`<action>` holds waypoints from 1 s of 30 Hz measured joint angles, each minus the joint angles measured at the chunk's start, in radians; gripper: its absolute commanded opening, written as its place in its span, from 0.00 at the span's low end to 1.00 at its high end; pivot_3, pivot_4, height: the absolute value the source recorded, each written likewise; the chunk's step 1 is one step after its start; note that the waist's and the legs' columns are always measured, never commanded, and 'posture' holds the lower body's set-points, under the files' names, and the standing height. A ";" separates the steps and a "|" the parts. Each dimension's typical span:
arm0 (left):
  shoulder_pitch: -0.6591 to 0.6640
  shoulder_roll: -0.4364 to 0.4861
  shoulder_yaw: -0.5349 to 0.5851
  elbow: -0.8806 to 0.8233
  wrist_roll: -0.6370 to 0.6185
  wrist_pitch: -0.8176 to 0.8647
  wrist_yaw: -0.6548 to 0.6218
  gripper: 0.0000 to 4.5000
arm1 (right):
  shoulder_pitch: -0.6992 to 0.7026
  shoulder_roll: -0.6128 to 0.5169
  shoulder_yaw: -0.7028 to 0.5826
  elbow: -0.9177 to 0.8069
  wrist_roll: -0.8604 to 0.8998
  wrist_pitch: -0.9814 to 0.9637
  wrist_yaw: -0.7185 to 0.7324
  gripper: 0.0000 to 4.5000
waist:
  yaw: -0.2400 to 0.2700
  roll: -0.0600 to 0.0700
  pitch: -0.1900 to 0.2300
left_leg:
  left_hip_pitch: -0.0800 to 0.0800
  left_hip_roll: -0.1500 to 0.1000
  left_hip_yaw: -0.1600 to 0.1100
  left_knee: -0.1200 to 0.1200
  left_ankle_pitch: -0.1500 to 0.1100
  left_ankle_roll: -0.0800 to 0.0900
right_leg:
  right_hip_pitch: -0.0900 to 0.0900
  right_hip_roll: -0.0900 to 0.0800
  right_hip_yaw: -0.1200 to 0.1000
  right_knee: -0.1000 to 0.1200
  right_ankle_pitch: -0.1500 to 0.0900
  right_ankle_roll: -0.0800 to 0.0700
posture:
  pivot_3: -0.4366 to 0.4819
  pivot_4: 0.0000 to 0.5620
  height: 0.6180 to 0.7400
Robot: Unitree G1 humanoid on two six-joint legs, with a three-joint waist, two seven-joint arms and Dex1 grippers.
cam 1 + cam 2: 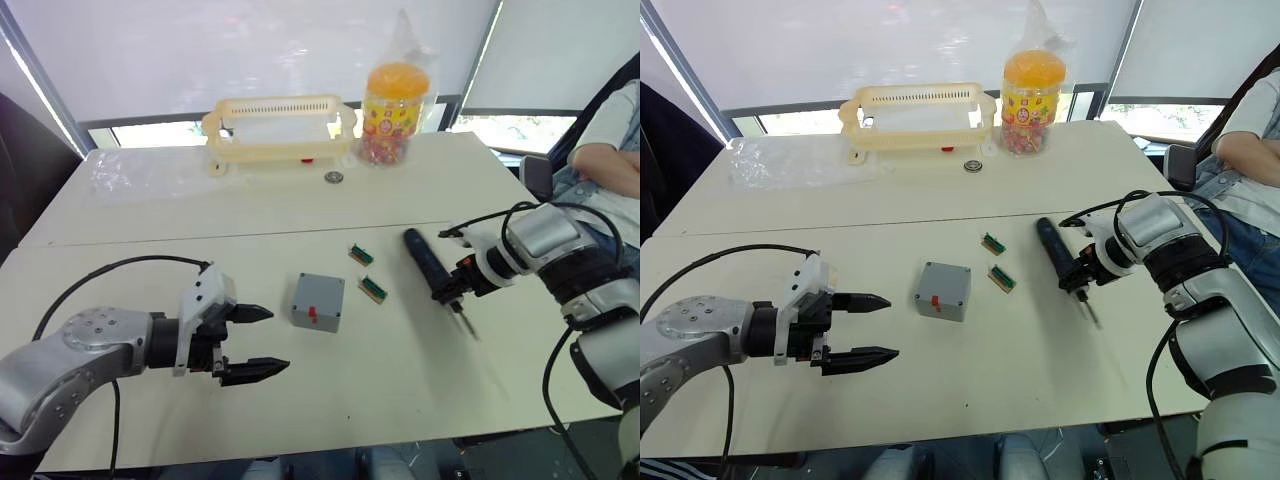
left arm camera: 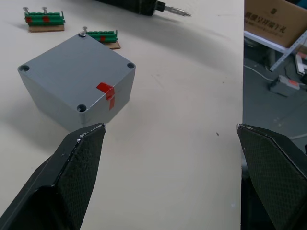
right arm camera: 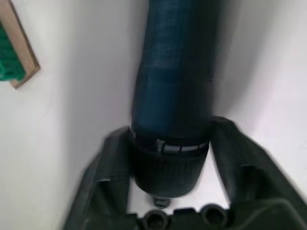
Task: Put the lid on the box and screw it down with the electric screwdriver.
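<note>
Grey plastic, matte and square-edged: the box [image 1: 318, 301] sits near the middle of the table [image 1: 400, 390] with the lid [image 2: 76, 69] already on top, a strip of red tape [image 2: 107, 91] lapping from lid to side wall. Round screw wells mark its corners, and one screw [image 2: 84, 32] seems to stand in the far corner.

By my judgement the step in hand is picking up the electric screwdriver [image 1: 426, 263], a smooth dark blue cylinder lying toward the table's right edge, its thin metal bit [image 1: 463, 321] pointing at the near edge. The right gripper [image 1: 453, 288] has its fingers set narrowly around the barrel close to the bit end; whether they press firmly is not clear. A good lift would clamp squarely across the round body so it cannot roll, then tip the bit vertical before approaching a corner well.

The left gripper [image 1: 247, 342] hovers just beside the box on the near-left, its textured black fingers [image 2: 72, 177] spread wide and empty; it could steady the box while driving.

Two green screw holders [image 1: 367, 272] on brown card lie between box and screwdriver.
</note>
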 measured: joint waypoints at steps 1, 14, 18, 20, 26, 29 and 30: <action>0.000 0.000 0.000 0.000 -0.001 0.000 0.001 1.00 | 0.007 -0.004 0.000 -0.013 -0.006 -0.001 0.005 0.40 | 0.001 0.000 0.000 | 0.000 0.000 0.000 0.000 0.000 0.000 | 0.000 0.000 0.000 0.000 0.000 0.000 | 0.48 0.27 1.00; -0.200 -0.022 -0.036 0.314 0.146 -0.146 -0.071 1.00 | 0.025 0.038 -0.361 0.019 0.005 -0.188 -0.099 0.40 | 0.000 0.007 0.004 | -0.005 -0.003 0.001 0.001 0.001 -0.002 | -0.006 0.000 0.000 0.002 0.005 0.004 | 0.48 0.27 1.00; -0.328 -0.057 -0.106 0.462 0.213 -0.210 -0.155 1.00 | 0.073 -0.028 -0.529 -0.240 0.050 -0.212 -0.133 0.40 | 0.004 0.007 0.004 | -0.014 -0.003 0.000 0.001 0.002 -0.003 | -0.013 0.000 -0.001 0.002 0.006 0.006 | 0.48 0.27 1.00; -0.355 -0.057 -0.145 0.509 0.242 -0.227 -0.201 1.00 | 0.141 -0.034 -0.611 -0.361 0.091 -0.132 -0.155 0.40 | 0.004 0.006 0.004 | -0.016 -0.003 0.000 0.001 0.002 -0.003 | -0.014 0.000 -0.002 -0.002 0.006 0.006 | 0.48 0.27 1.00; -0.528 -0.167 -0.252 0.620 0.334 -0.303 -0.281 1.00 | 0.274 0.334 -0.930 -0.689 0.243 -0.187 -0.367 0.40 | -0.003 0.008 0.005 | -0.016 -0.004 0.003 0.003 0.003 -0.004 | -0.015 -0.001 0.003 0.000 0.012 0.009 | 0.48 0.27 1.00; -0.548 -0.216 -0.294 0.673 0.380 -0.345 -0.307 1.00 | 0.330 0.508 -0.972 -0.848 0.252 -0.406 -0.477 0.40 | 0.000 0.008 0.004 | -0.015 -0.003 0.002 0.003 0.003 -0.005 | -0.015 0.000 0.002 0.002 0.012 0.009 | 0.48 0.27 1.00; -0.549 -0.230 -0.304 0.688 0.394 -0.355 -0.314 1.00 | 0.368 0.539 -0.960 -0.886 0.243 -0.465 -0.498 0.40 | 0.003 0.007 0.003 | -0.015 -0.004 0.001 0.003 0.003 -0.005 | -0.014 0.000 0.002 0.002 0.012 0.009 | 0.48 0.27 1.00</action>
